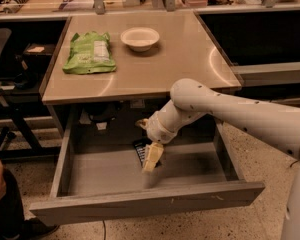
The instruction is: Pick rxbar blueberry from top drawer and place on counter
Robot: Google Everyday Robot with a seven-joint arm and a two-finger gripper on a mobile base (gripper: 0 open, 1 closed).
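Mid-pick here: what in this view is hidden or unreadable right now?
1. Camera view: the snack bar is mostly hidden behind the gripper, which sits low inside the drawer; contact between them is unclear.
2. The drawer's rear lies in dark shadow under the counter; contents there are unclear.
3. The wrapper print is too small to read.
4. The robot arm is cut off by the right edge.

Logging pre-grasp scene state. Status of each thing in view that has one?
Wide grey metal top drawer: pulled open
Dark navy rxbar blueberry: flat on drawer floor
Gripper: inside drawer, over the bar
Green crinkly bag: flat on tan counter
White round bowl: upright, empty
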